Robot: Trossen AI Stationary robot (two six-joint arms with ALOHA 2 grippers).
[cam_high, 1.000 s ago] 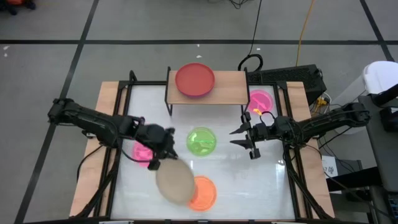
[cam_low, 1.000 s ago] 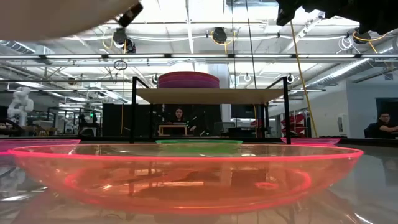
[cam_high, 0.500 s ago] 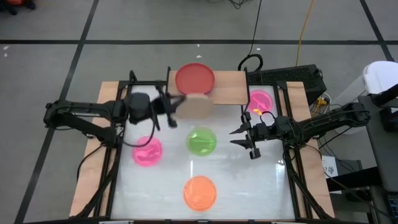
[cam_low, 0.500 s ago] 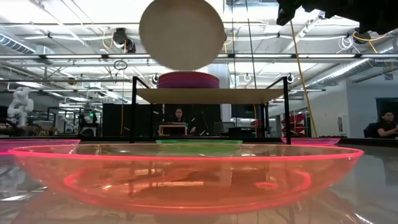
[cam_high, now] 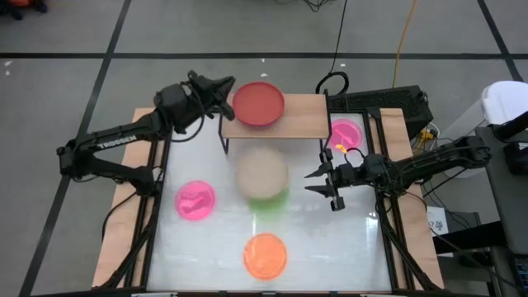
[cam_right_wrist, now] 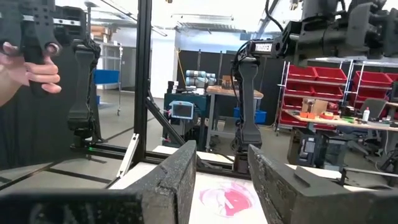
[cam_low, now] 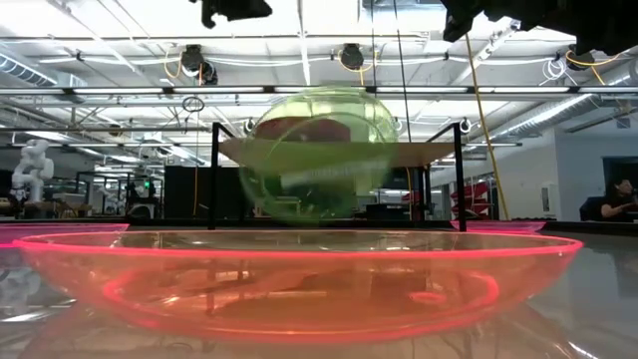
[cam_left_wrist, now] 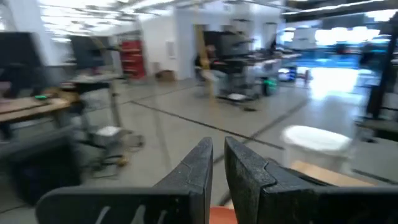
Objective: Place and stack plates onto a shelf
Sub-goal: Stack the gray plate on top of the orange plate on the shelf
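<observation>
We see the beige plate (cam_high: 261, 171) as a blurred disc over the middle of the bench (cam_high: 330, 247), and it covers most of the green plate (cam_high: 268, 200), of which only a green edge shows on the near side. In the low view the green plate (cam_low: 319, 155) appears tilted up and blurred in front of the shelf (cam_low: 334, 152). The beige plate is not in any tool; it is well apart from the left tool (cam_high: 221, 85).

The left tool is up beside the left end of the shelf (cam_high: 301, 115), close to the red plate (cam_high: 258, 104) that lies on top of the stack there. Its two fingers (cam_left_wrist: 198, 171) are nearly together with only a thin gap, and nothing is between them.

One pink plate (cam_high: 195, 200) lies on the left part of the bench, the orange plate (cam_high: 265, 254) at the near edge, and the other pink plate (cam_high: 346, 132) at the right of the shelf.

The right tool (cam_high: 323, 185) waits over the right part of the bench, right of the beige plate, with fingers (cam_right_wrist: 177, 177) apart and empty.
</observation>
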